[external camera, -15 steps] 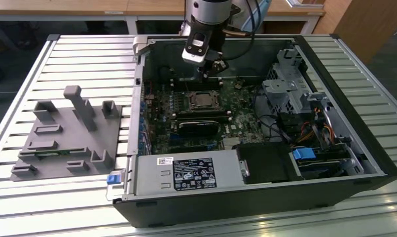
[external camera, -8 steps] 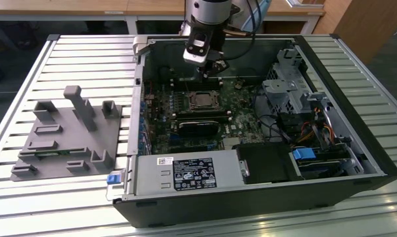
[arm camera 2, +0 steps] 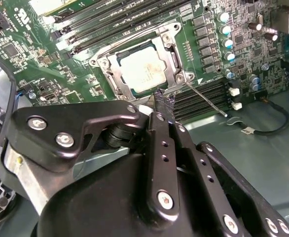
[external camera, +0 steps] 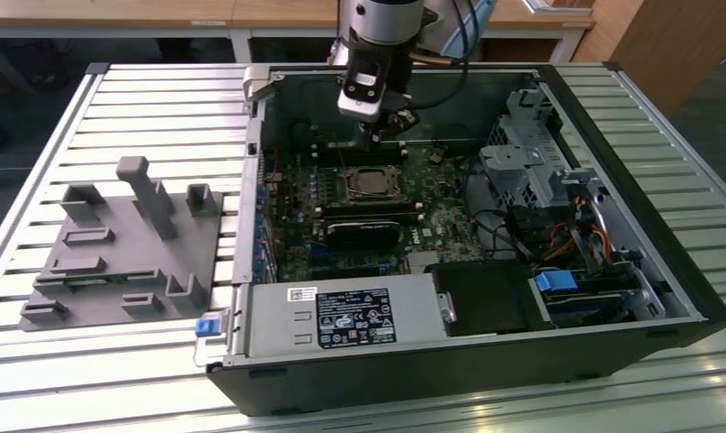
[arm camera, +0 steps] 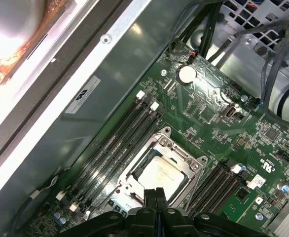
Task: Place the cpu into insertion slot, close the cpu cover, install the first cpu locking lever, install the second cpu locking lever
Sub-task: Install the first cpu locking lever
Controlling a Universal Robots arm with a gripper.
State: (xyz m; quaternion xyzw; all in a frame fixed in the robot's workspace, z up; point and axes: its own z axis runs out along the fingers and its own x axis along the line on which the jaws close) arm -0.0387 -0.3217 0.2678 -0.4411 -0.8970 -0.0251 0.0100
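The gripper [arm camera 2: 164,101] hangs just beside the insertion slot [arm camera 2: 99,63], its two fingers [arm camera: 148,198] pressed together with nothing between them. The cpu [arm camera 2: 144,73] lies flat inside the slot, and the cpu cover [arm camera 2: 119,79] seems to lie down over the chip's edges. From the slot's corner nearest the fingertips a thin lever rod [arm camera 2: 207,99] slants out across the memory slots [arm camera: 120,133], apparently unlatched.

The likeliest trouble, I judge, is a slip. The rod is thin and looks springy, so a narrow fingertip pushing it could slide off and strike the green board [arm camera: 208,98] beside the slot (small parts crowd that area). If the cover is not fully seated, forcing a lever could load the chip unevenly and harm the contacts beneath; whether it is seated I cannot tell. A push aimed a little off could also catch the white clips [arm camera 2: 234,92] of the memory slots next to the slot.

Around the slot stands the open computer case [external camera: 459,379]. It has cables [external camera: 507,225] and a drive cage [external camera: 531,135] to the exterior view's right of the slot, and a power supply [external camera: 338,316] nearer the camera. The case rests on a slatted metal table [external camera: 158,108]. A grey moulded fixture [external camera: 128,244] lies well apart from the slot, to the exterior view's left. Beyond the table stand wooden desks [external camera: 266,11].
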